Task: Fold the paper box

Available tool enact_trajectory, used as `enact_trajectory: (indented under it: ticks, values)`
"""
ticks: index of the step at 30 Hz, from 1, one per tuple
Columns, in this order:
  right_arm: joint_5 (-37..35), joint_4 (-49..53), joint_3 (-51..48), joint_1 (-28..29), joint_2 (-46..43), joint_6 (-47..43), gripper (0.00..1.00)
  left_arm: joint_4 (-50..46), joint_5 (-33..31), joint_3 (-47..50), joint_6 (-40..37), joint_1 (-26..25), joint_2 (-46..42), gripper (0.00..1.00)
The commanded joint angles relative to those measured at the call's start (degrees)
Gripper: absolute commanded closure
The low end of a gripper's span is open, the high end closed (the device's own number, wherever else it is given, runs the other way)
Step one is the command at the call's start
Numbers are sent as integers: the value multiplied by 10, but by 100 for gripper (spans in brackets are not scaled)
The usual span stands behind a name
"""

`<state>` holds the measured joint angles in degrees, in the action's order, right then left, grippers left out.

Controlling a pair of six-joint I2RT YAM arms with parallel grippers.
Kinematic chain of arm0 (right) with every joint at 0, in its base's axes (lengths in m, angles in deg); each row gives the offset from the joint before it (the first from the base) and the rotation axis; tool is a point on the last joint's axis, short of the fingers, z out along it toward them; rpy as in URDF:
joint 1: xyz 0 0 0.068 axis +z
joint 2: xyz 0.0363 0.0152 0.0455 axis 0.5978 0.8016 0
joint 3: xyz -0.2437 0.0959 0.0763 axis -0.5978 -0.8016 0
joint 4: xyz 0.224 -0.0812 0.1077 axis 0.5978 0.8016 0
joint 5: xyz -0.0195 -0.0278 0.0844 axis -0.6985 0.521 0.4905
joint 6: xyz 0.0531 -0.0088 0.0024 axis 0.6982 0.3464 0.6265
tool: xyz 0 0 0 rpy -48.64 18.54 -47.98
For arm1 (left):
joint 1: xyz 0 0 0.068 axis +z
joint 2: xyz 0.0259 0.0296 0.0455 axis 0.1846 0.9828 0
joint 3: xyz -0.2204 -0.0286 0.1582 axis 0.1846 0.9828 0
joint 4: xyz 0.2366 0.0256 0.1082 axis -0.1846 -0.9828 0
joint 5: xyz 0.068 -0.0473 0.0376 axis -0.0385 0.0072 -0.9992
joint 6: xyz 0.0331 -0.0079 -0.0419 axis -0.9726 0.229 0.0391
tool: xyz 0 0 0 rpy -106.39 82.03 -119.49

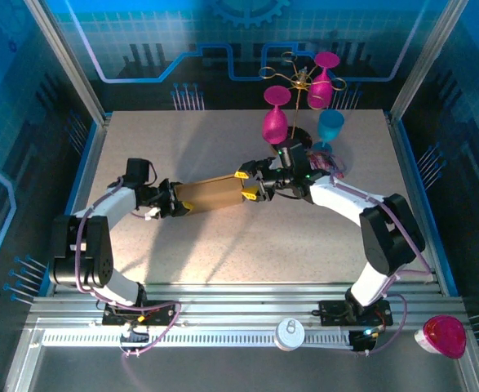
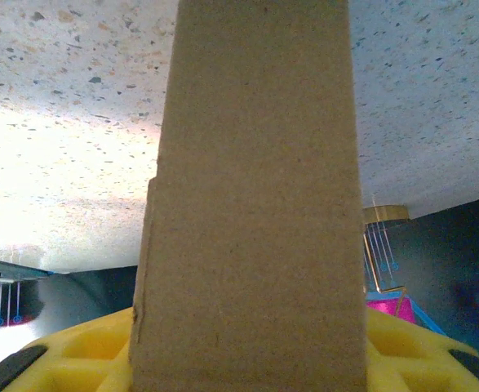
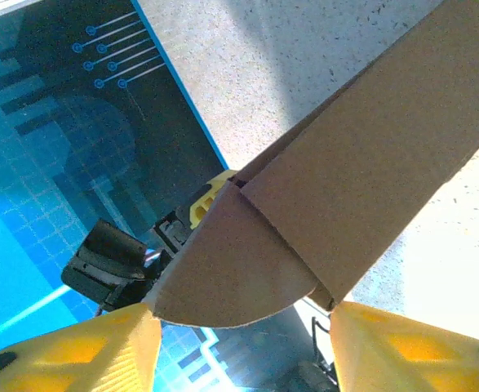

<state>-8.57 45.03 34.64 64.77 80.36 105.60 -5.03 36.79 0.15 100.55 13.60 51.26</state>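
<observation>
Spanning the middle of the speckled grey tabletop, the plain brown cardboard paper box sits between both arms. The left gripper clamps its left end. The right gripper straddles the other end with spread yellow fingers; I cannot tell whether they press it.

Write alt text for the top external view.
A brown paper box stretches between the left gripper at one end and the right gripper at the other, over the middle of a speckled table. Pink and blue goblets cluster near the far edge, behind the right gripper.
</observation>
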Motion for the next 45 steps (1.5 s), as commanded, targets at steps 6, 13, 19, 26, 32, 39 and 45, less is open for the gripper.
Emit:
enact_trajectory:
  ticks: [6,13,19,26,32,39,45]
  values:
    - [1,-17,-10,-5,34,12,50,-22,-27,10,-12,16,39,89]
    - [4,-46,-5,-7,34,28,47,-34,-22,0,-51,27,46,89]
    - [-6,-19,3,-5,-9,34,26,-33,-23,-3,-51,28,47,90]
    - [-4,-107,-27,-7,7,113,15,-36,-23,-5,-52,28,50,91]
    - [-2,-98,-19,-7,13,124,21,-38,-24,-9,-51,28,49,91]
    - [-31,135,66,-66,-57,-169,30,-41,-25,-14,-53,28,49,91]
    - [-84,370,203,-59,-29,-682,59,-48,-25,-23,-60,28,54,91]
